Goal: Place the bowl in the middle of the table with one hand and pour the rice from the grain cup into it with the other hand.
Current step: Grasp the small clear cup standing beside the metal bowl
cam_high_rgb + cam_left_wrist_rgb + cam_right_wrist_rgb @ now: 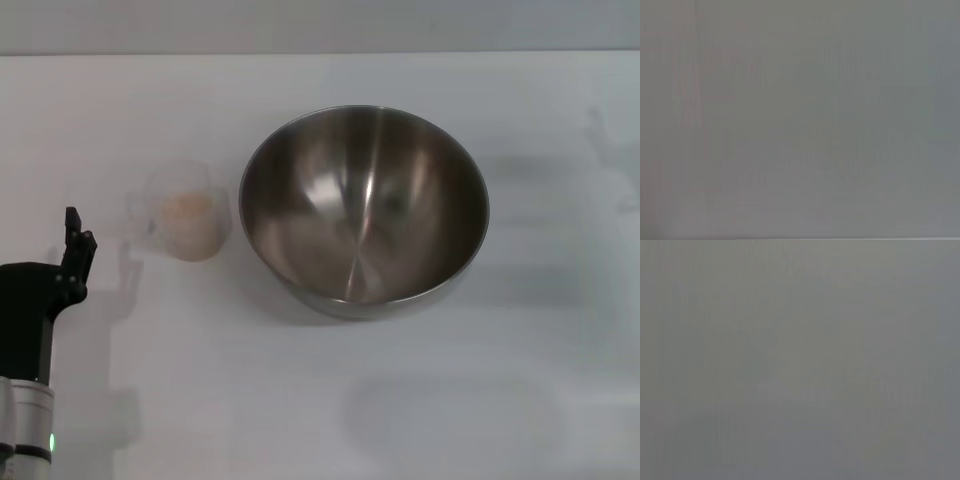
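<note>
Head view: bowl (364, 210), grain cup (189, 224) (wrists blank).

Rice-filled grain cup (188, 224) upright, seemingly just beside empty bowl (365, 210).

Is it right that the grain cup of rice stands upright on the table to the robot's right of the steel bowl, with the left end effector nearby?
Not quite. The head view shows the grain cup to the robot's left of the bowl, not its right. The rest holds: the cup stands upright on the table with the rice in it, and the left end effector is close beside it, not touching.
</note>
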Robot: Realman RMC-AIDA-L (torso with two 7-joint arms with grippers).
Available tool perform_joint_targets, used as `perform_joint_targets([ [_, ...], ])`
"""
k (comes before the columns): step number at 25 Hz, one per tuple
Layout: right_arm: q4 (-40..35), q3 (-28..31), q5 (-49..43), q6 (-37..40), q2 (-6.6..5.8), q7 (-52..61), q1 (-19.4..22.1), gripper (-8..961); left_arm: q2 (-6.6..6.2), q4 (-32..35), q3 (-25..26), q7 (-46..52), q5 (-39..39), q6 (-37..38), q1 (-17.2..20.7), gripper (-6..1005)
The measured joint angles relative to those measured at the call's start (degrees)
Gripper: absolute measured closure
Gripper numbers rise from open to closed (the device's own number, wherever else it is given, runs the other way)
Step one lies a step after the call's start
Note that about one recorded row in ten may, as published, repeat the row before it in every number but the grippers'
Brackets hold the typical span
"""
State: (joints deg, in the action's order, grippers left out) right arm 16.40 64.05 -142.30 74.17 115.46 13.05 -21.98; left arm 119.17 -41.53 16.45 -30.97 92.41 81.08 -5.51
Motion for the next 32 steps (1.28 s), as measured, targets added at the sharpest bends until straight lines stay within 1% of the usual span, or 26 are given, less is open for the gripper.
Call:
perform_joint_targets([
  [7,-0.2,0.3,-1.0,0.1,-0.21,0.0,-0.1,159,0.01,-4.0,-1.7,-6.6,-3.0,-0.1,0.7,226],
  [10,0.0,0.5,-2.4,0.1,-0.23,0.0,-0.1,160,0.00,-5.1,-2.6,-7.8,-6.1,-0.5,0.2,226],
  [14,0.4,0.1,-3.1,0.2,-0.39,0.0,-0.1,161,0.00,-5.9,-2.8,-8.4,-9.1,-2.9,-0.8,227],
  [19,0.4,0.0,-3.1,0.3,-0.63,0.0,-0.1,161,0.01,-6.6,-3.2,-8.4,-9.7,-5.2,-1.7,228],
  [25,0.5,0.0,-3.1,0.3,-0.75,0.0,-0.2,160,0.01,-7.0,-3.9,-8.0,-9.7,-6.1,-2.3,229],
  [32,0.7,0.0,-3.1,0.3,-0.84,0.0,-0.1,159,0.01,-6.8,-3.7,-7.9,-9.7,-8.7,-4.0,231],
])
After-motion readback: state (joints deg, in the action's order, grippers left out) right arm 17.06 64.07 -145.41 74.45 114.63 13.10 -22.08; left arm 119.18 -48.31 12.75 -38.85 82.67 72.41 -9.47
